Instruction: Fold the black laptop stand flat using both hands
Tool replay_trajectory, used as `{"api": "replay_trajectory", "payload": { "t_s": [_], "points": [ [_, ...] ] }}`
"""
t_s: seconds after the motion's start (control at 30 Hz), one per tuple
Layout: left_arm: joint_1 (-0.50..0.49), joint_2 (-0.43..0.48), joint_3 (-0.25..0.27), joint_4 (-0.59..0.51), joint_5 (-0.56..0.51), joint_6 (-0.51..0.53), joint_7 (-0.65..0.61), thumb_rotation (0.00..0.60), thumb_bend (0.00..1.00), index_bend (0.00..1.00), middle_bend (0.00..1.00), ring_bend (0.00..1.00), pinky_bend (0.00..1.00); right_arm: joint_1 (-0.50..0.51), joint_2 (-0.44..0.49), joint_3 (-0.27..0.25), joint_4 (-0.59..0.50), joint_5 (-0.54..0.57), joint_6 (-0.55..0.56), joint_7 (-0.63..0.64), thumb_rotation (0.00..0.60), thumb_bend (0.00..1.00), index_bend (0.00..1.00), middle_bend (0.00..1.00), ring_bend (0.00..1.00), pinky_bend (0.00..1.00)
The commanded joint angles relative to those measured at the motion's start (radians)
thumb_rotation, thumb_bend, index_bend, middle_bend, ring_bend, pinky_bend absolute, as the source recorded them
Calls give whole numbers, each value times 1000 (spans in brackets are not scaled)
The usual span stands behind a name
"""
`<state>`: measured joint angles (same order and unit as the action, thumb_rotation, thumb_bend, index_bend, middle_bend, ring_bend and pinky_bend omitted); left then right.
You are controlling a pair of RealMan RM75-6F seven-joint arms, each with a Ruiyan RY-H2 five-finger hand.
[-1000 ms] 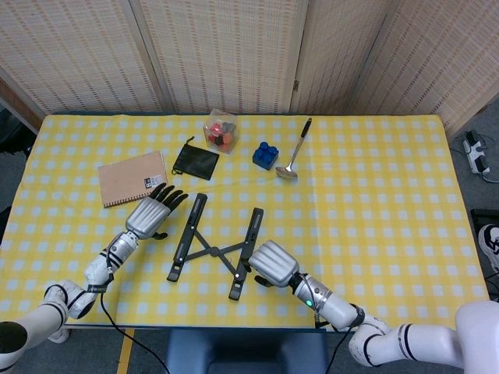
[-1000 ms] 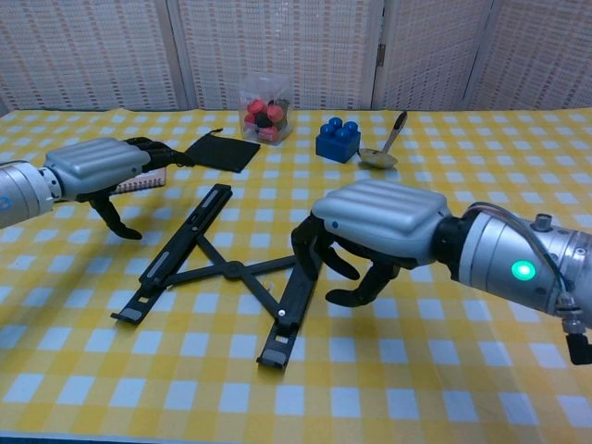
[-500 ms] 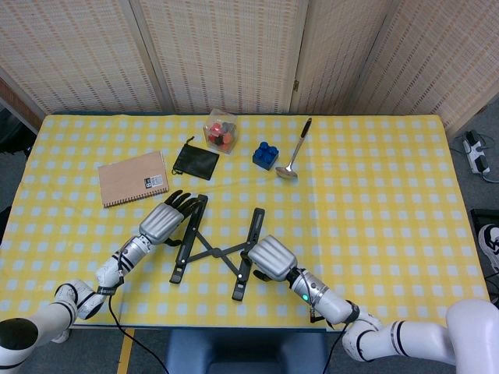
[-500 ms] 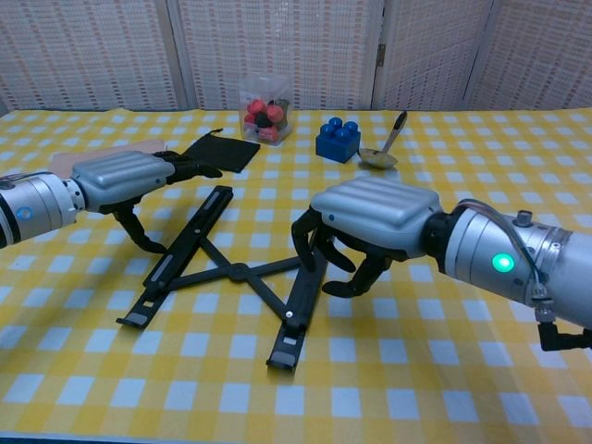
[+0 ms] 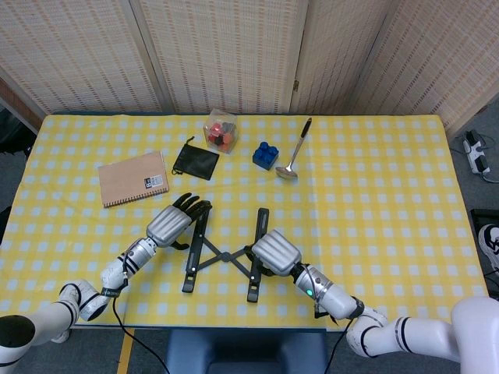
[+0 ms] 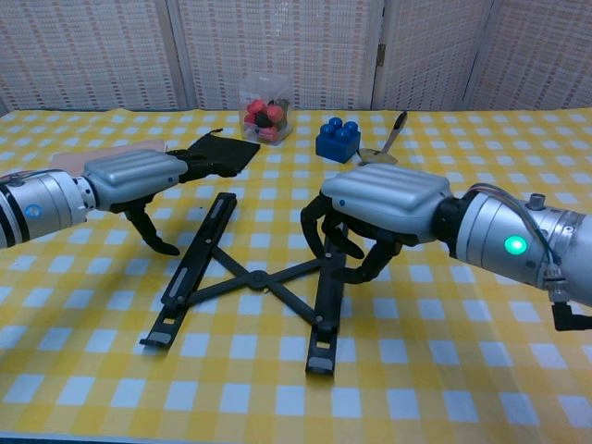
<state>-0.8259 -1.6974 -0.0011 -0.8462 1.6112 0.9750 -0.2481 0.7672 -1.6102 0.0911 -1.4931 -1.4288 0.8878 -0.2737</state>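
We are mid-fold: our right hand (image 6: 375, 217) grips the black laptop stand's (image 6: 254, 277) right rail, our open left hand (image 6: 139, 185) beside the left; next, press rails together

Both hands, left hand (image 6: 139, 176) and right hand (image 6: 384, 203), are showing ribbed silver backs and black fingers; a green light is glowing on the right silver wrist (image 6: 515, 246), with thin black cables running along both forearms.

I can read no text anywhere; the notebook (image 5: 133, 178) carries a small dark label on its cover, but its print is too small for me.
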Motion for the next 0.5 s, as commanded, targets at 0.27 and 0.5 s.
{"api": "replay_trajectory", "payload": {
  "t_s": [0.27, 0.5],
  "points": [
    [-45, -63, -26, 122, -37, -67, -25, 600, 151, 58, 113, 7, 1, -5, -12, -27, 36, 5, -3, -34, 600, 346, 548, 766, 850, 696],
    [-61, -91, -22, 169, -38, -81, -57, 600, 151, 58, 113, 6, 0, -12, -34, -45, 77, -5, 8, -49, 600, 343, 548, 785, 866, 709]
  ]
}}
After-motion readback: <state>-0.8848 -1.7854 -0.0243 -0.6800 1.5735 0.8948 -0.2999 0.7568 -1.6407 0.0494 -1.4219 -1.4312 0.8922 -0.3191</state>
